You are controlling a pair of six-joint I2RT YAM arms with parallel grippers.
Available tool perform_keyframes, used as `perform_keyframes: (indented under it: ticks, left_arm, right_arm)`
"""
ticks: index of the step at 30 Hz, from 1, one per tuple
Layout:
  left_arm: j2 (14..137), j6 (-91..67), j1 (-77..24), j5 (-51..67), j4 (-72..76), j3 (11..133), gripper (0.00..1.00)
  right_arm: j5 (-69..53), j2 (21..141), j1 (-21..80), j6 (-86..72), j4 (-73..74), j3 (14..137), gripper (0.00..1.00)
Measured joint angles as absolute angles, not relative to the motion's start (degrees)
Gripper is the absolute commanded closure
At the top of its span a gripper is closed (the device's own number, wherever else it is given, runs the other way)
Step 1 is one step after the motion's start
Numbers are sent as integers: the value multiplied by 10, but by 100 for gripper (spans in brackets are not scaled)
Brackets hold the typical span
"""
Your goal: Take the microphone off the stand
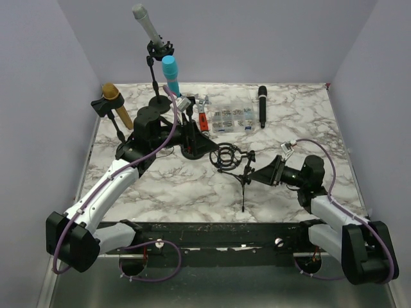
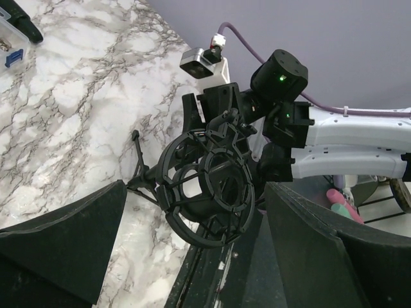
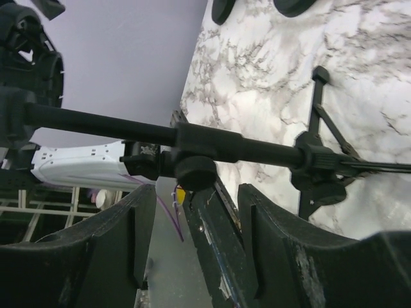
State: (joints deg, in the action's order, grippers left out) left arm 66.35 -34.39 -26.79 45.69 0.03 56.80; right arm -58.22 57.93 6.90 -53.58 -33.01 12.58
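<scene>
Right gripper (image 3: 198, 192), half-narrowed, straddles the tripod stand's knob, not yet clamping; left gripper (image 2: 196, 192) gapes wide beside the empty shock mount (image 2: 209, 186). Gold microphone (image 1: 171, 70) sits upright far left; squeezing could topple the light tripod.

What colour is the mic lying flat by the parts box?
The microphone is black; top external view shows it best.

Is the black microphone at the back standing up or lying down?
Lying down: the slim black microphone rests flat on the marble tabletop, beside the clear plastic box.
</scene>
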Motion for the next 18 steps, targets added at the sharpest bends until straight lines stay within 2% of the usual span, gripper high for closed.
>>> perform_keyframes:
  ticks: [8, 18]
  left_arm:
    - [667, -346, -271, 463, 1, 568, 10]
    - [667, -346, -275, 466, 1, 568, 10]
  right_arm:
    - [-623, 635, 29, -606, -472, 84, 44]
    - [-639, 681, 26, -620, -527, 94, 53]
